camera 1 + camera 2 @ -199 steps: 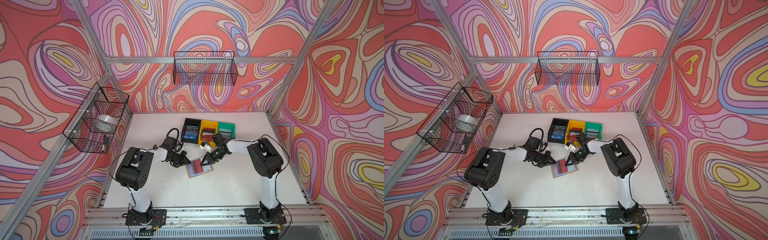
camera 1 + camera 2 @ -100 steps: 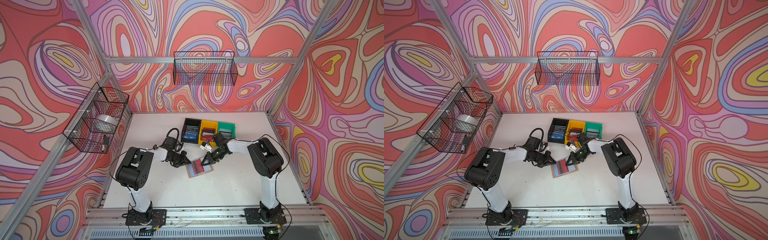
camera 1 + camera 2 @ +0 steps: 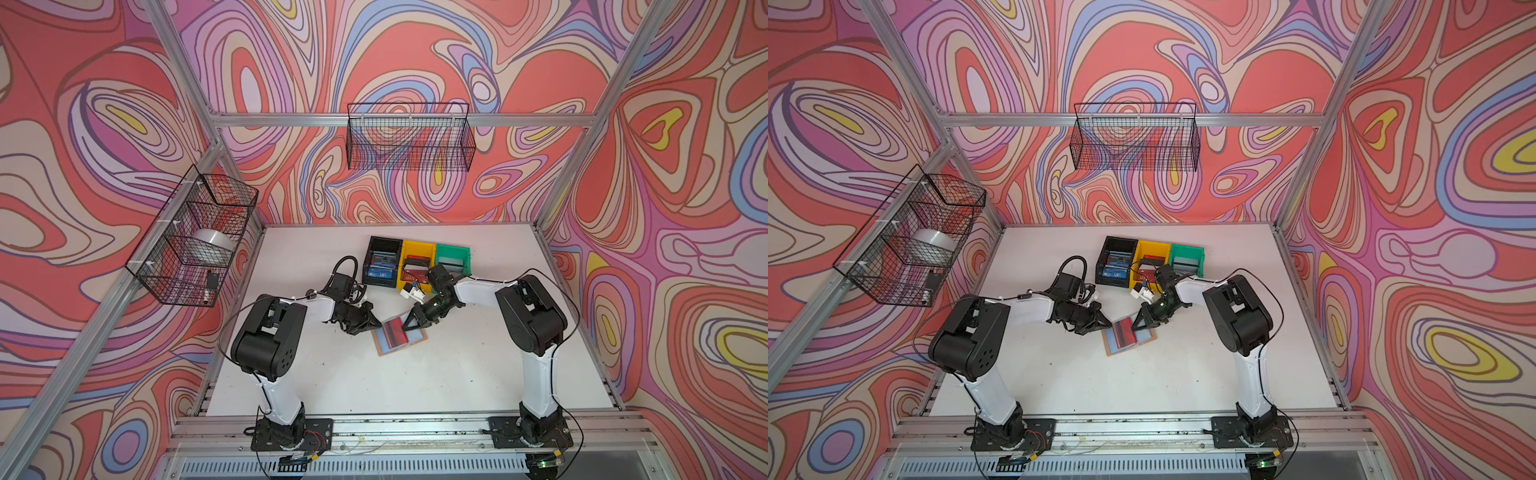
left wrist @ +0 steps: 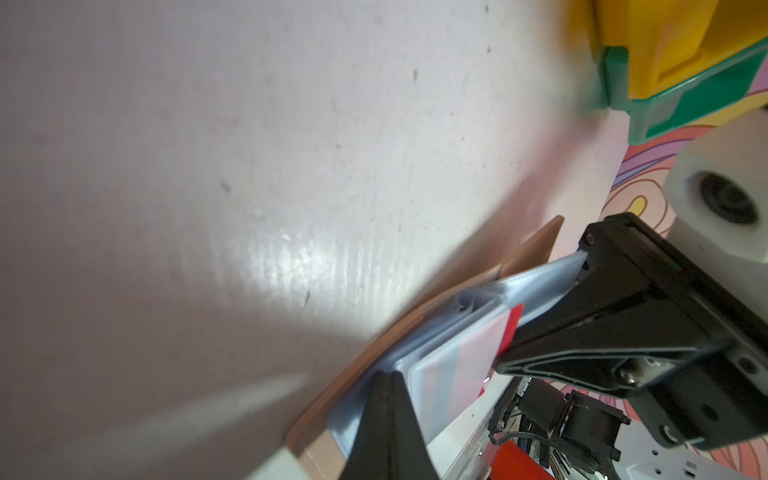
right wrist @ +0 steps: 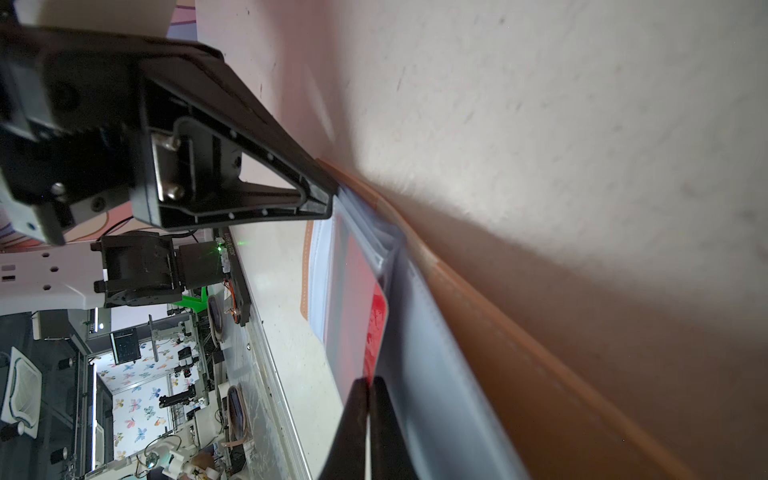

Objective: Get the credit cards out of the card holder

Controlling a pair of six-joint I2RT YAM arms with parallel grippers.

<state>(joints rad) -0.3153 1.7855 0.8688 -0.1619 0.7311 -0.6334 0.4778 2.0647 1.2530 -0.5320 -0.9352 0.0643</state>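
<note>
Credit card (image 5: 376, 320) is sticking partway out of its clear sleeve (image 5: 332, 266), right claw (image 5: 368, 380) pinching its exposed edge. Left claw (image 4: 386, 376), shut, is pinning the open card holder (image 5: 478, 299) lying on the bench (image 3: 374, 386). Extraction looks underway, not finished; other red cards (image 3: 417, 272) are sitting in the yellow bin (image 3: 417, 251).

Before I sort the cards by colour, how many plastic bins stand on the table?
3. The black bin, yellow bin and green bin stand side by side in one row toward the far edge of the table, black leftmost in both top views. None seems hidden.
</note>
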